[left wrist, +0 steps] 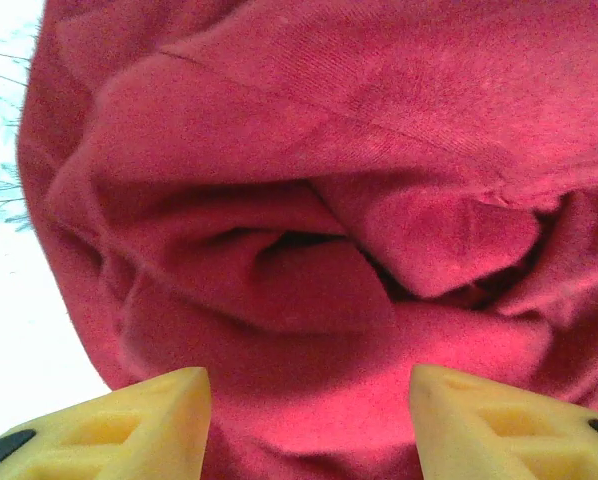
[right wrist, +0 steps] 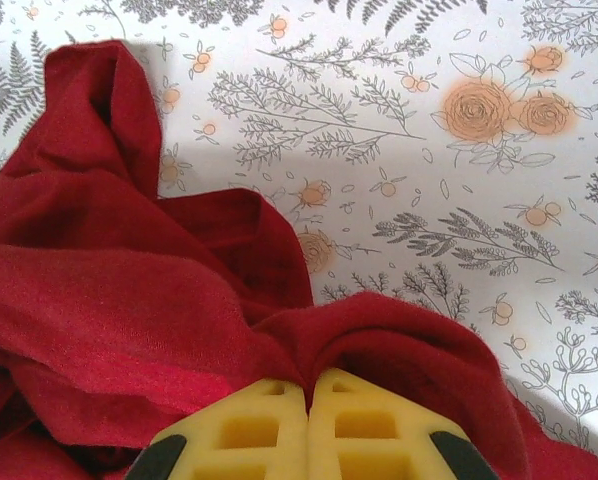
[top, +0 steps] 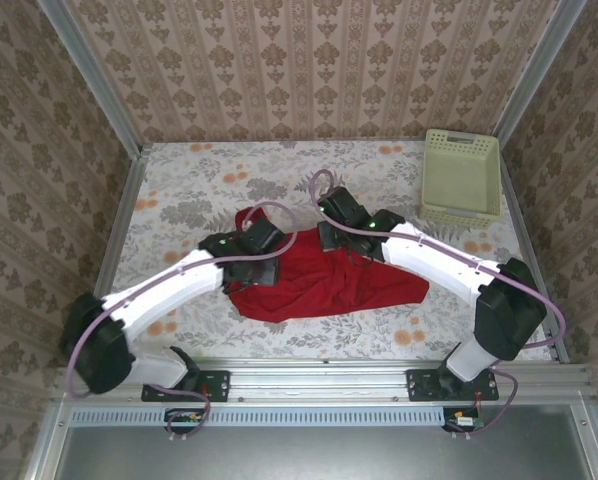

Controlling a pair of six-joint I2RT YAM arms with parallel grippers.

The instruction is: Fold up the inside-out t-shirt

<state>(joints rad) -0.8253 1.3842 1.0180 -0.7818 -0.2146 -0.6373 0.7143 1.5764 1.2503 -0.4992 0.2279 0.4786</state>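
Overhead, t-shirt: the inside-out t-shirt (top: 319, 285) lies crumpled on the table (top: 189, 200), left of the pale basket (top: 459, 212) and nearer the arm bases than it.
Overhead, hands: the right hand (top: 334, 235) is raised above the table on the basket's side; the left hand (top: 251, 250) works the side away from the basket.
Left wrist, hand: the left hand (left wrist: 309, 390) is released, yellow fingers (left wrist: 149, 410) spread with nothing between them, over deep red folds (left wrist: 329, 180).
Right wrist, hand: the right hand (right wrist: 307, 385) is clenched, apparently pinching a hump of shirt (right wrist: 109, 290) at its tips, with floral table (right wrist: 429, 200) beyond.
Step in hand: likely a fresh grasp for the left hand, to spread the heap.
Doing it well: take one clean edge, not a stack of folds; keep the right pinch firm; draw the cloth flat away from the basket.
Count: one t-shirt, one basket, two hands.
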